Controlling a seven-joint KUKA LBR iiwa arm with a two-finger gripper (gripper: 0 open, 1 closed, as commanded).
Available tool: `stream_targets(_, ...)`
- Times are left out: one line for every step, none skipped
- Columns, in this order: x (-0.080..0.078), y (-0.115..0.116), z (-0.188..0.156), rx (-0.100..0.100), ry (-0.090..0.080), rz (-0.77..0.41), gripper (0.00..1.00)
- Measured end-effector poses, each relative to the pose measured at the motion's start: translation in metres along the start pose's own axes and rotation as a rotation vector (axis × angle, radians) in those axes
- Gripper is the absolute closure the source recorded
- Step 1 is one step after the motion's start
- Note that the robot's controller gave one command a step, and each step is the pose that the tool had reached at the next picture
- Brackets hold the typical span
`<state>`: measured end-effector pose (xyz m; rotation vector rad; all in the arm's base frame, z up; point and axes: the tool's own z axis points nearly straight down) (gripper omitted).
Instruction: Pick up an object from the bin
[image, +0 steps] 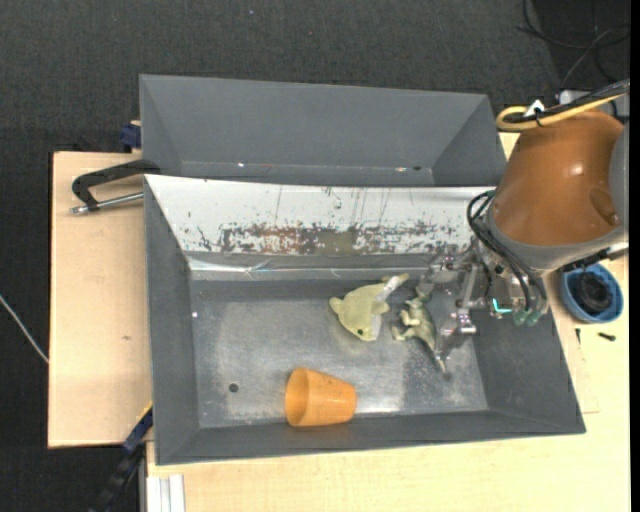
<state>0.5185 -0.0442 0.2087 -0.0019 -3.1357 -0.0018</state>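
The grey metal bin (262, 338) holds three loose things on its scuffed floor. Right of the middle lies a pale yellow-green lumpy thing (362, 311), soft-looking and irregular, with one thin limb pointing up and to the right towards the back wall; what kind of thing it is cannot be told. Near the front wall, left of the middle and well apart from that lump, an orange plastic cup (320, 398) lies on its side. The arm comes in from the right, its wrist under a rounded orange cover (558, 180) above the bin's right rim, with dark cables looping below it. The end effector (432, 340) is low in the right part of the bin, close to the floor and just beside a separate greenish dinosaur-like figure, which is the thing nearest to it. A few small pale bits show among its metal parts, and whether they belong to the figure is not clear. Whether the end effector is spread, pressed together or pinching the figure cannot be told. The orange cup lies clear of the arm.
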Motion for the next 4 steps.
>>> stream_targets(-0.053, 0.036, 0.134, 0.004, -0.018, -0.331, 0.00)
stream_targets(-0.087, 0.082, 0.132, 0.004, -0.028, -0.298, 0.00)
stream_targets(-0.085, 0.082, 0.132, 0.001, -0.022, -0.299, 1.00)
stream_targets(-0.067, 0.047, -0.023, 0.003, -0.021, -0.221, 1.00)
